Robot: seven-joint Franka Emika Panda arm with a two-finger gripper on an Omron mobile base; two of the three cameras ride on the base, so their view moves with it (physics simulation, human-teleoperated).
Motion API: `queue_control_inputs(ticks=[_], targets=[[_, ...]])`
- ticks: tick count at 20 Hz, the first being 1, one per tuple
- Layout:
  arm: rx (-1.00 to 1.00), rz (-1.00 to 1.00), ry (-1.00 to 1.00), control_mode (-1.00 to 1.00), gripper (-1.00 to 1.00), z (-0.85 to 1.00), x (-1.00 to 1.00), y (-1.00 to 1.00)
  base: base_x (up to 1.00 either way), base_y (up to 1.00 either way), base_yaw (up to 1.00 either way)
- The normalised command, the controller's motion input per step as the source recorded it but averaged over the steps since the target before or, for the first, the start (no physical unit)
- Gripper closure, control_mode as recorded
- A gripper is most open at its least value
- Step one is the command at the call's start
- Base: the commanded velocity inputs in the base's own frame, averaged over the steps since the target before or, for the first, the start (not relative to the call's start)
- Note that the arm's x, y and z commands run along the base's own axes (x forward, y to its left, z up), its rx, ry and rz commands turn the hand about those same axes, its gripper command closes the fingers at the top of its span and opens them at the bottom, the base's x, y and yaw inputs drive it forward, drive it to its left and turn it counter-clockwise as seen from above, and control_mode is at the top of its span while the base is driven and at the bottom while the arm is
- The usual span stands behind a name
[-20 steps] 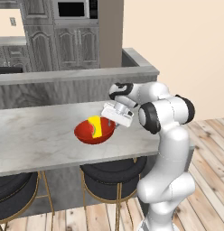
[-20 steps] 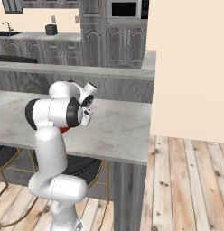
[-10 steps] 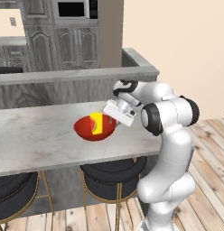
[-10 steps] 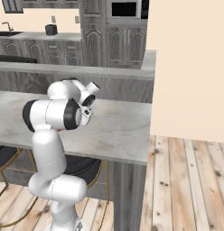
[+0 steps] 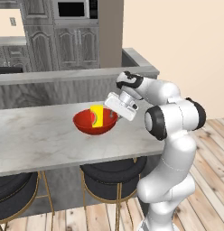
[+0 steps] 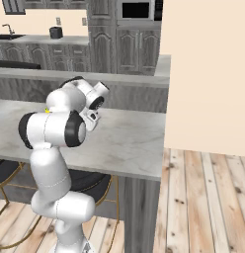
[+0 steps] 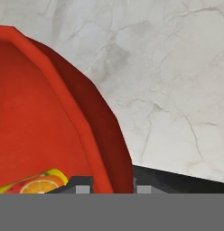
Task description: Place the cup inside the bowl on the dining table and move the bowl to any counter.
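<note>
Bowl (image 5: 93, 126) is held above dining table (image 5: 37, 144), cup (image 5: 96, 117) upright inside it. Gripper (image 5: 114, 114) at bowl's 3 o'clock rim; in hand view, its 2 fingertips (image 7: 142, 188) straddle the bowl wall, pinching it.

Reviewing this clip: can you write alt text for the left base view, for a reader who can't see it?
A white robot arm reaches its end effector to the right rim of a red bowl held above the marble dining table; a yellow cup sits inside the bowl. Dark round stools stand under the table, with grey cabinets and a microwave behind.
</note>
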Motion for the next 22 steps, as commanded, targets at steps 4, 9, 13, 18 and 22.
queue_control_inputs(ticks=[4,9,13,18,22], targets=[[0.01,0.00,0.00,-1.00,1.00,0.47,-0.18,0.00,0.00,0.00,0.00],[0.00,0.00,0.00,-1.00,1.00,0.41,-0.28,-0.01,0.00,0.00,0.00],[0.00,0.00,0.00,-1.00,1.00,0.38,-0.33,-0.04,0.00,0.00,0.00],[0.00,0.00,0.00,-1.00,1.00,0.29,-0.35,-0.01,0.00,0.00,0.00],[0.00,0.00,0.00,-1.00,1.00,0.23,-0.36,-0.02,0.00,0.00,0.00]])
